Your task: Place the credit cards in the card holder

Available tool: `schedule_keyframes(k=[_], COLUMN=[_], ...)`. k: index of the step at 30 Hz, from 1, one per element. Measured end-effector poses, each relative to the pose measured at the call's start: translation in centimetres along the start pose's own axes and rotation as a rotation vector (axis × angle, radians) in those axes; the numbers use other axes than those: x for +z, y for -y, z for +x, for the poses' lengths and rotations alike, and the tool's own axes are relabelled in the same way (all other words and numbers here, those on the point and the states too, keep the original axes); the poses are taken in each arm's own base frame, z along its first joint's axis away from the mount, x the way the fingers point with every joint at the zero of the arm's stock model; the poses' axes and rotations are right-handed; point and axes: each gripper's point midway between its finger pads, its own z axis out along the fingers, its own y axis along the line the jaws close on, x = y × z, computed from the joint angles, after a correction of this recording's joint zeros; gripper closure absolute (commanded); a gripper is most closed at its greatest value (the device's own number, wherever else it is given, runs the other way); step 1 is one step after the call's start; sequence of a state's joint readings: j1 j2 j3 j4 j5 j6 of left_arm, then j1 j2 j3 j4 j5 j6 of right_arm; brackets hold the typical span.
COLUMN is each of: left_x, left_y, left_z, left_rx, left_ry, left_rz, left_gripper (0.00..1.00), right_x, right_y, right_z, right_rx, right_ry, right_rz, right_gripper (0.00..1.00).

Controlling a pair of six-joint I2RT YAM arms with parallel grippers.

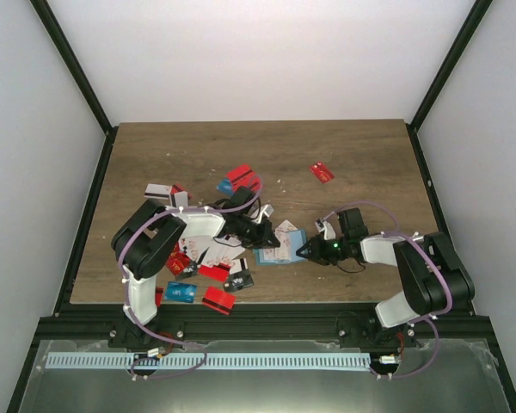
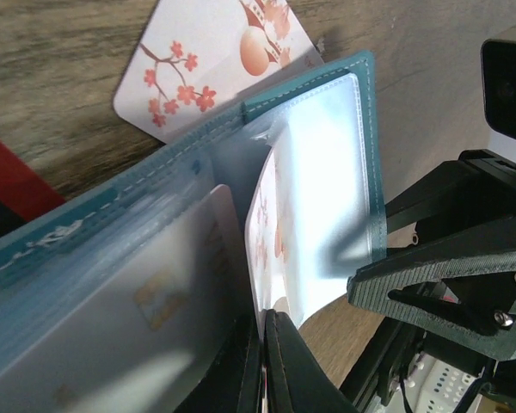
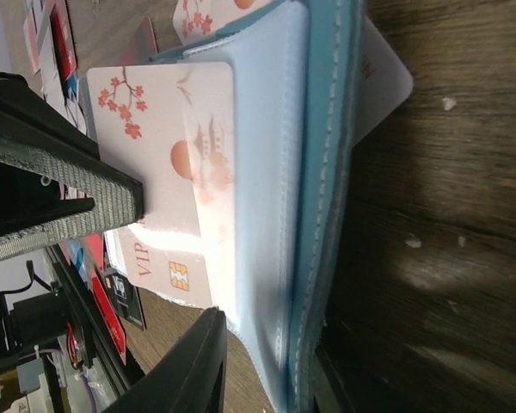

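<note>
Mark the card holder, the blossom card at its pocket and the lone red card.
card holder [image 3: 335, 172]: right wrist view, teal stitched edge.
blossom card [image 3: 155, 112]: right wrist view, printed face.
lone red card [image 1: 322, 172]: top view, centre.

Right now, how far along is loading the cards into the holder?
Done: at least one chip card sits in a pocket. In hand: left gripper pinches a blossom card, partly inserted; the part-open right gripper is at the card holder's edge. Left: many loose cards on the table.
</note>
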State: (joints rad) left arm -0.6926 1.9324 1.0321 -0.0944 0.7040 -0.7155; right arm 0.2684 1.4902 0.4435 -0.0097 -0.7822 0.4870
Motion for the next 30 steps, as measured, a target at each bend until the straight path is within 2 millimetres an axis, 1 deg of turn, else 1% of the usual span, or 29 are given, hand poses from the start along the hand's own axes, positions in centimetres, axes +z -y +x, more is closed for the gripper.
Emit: schedule_keyframes(k=[2, 5, 7, 8, 9, 12, 14, 19, 21, 25, 30], left_x=[0.2, 0.4, 0.5, 0.5, 0.5, 0.5, 0.6, 0.6, 0.6, 0.6, 0.6], left_y=[0.2, 0.4, 0.4, 0.4, 0.4, 0.4, 0.4, 0.4, 0.3, 0.4, 0.4], left_z=[0.1, 0.1, 0.1, 0.1, 0.1, 0.1, 0.1, 0.1, 0.1, 0.1, 0.2], left_rx=[0.006, 0.015, 0.019, 0.021, 0.022, 0.024, 0.024, 0.025, 0.025, 0.026, 0.027], left_ry=[0.001, 0.009, 0.013, 0.015, 0.016, 0.019, 0.02, 0.02, 0.019, 0.019, 0.019], left_rz=[-0.003, -0.008, -0.012, -0.014, -0.016, -0.02, -0.022, -0.022, -0.022, -0.022, -0.022], left_gripper=[0.96, 0.96, 0.96, 0.96, 0.96, 0.96, 0.96, 0.96, 0.96, 0.96, 0.96], right_x=[0.0, -0.2, -0.5, -0.7, -0.9, -1.5, -1.8, -2.2, -2.3, -2.4, -2.2], right_y=[0.0, -0.1, -0.1, -0.1, -0.1, 0.4, 0.6, 1.5, 1.8, 1.9, 1.4], right_z=[0.0, -0.3, -0.6, -0.8, -1.0, -1.5, -1.8, -2.0, -2.1, -2.4, -2.7], right_rx=[0.0, -0.007, -0.016, -0.023, -0.024, -0.024, -0.024, -0.008, -0.001, -0.002, -0.012], right_ry=[-0.003, -0.001, 0.012, 0.022, 0.033, 0.062, 0.077, 0.101, 0.108, 0.121, 0.126], right_rz=[0.003, 0.027, 0.054, 0.067, 0.084, 0.139, 0.164, 0.228, 0.245, 0.251, 0.224], right_gripper=[0.69, 0.6, 0.51, 0.49, 0.47, 0.47, 0.52, 0.73, 0.78, 0.85, 0.92])
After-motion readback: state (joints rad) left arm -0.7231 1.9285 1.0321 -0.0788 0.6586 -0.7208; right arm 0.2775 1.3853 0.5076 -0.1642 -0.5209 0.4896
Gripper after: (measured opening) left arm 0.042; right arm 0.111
